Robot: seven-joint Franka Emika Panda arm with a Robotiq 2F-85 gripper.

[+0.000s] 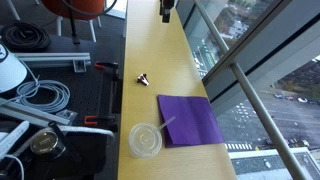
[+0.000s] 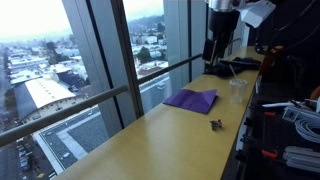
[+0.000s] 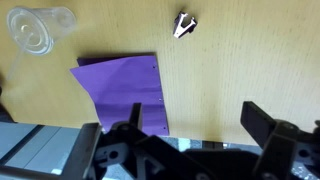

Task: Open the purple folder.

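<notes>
A long wooden surface [image 1: 150, 40] runs beside tall windows high over a city. The purple folder [image 1: 190, 120] [image 3: 125, 88] lies flat and closed on it, near the window edge. A clear round cup [image 1: 146, 139] sits just beside it, and a small dark clip [image 1: 142, 77] lies well apart. In the wrist view the end effector [image 3: 195, 125] hangs above the surface – fingers spread wide, holding nothing.

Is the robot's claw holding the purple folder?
No, in the wrist view the gripper is open and empty, while the folder lies flat on the table.
</notes>
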